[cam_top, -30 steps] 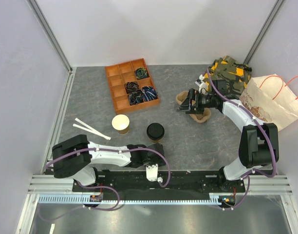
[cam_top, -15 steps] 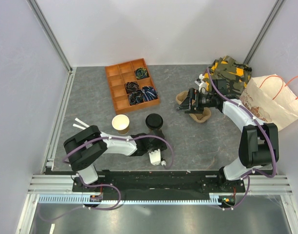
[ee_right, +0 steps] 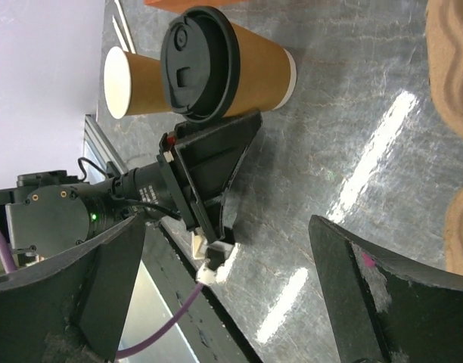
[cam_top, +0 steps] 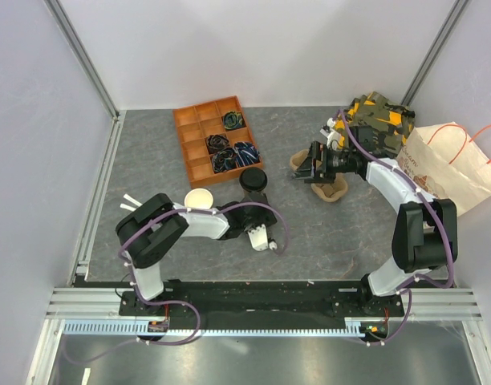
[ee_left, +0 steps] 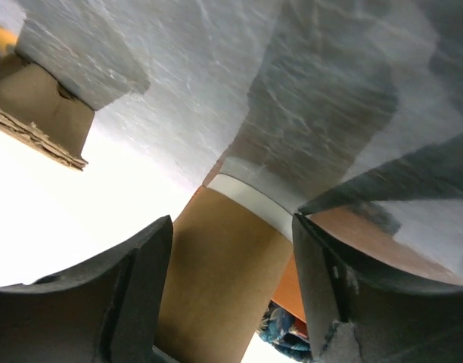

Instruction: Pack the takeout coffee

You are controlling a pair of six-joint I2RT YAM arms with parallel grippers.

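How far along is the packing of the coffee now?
Done: nothing packed yet; the coffee stands apart from the carrier. In hand: the left gripper clasps the coffee. Left: move it into a carrier pocket, where the open right gripper hovers.

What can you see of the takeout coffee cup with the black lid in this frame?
The takeout coffee is a small tan-brown paper cup with a pale base rim, capped by a round black plastic lid with a sip flap. It stands upright near the middle of the grey table, just right of an open lidless cup. The left gripper brackets it, fingers against both sides of its wall.
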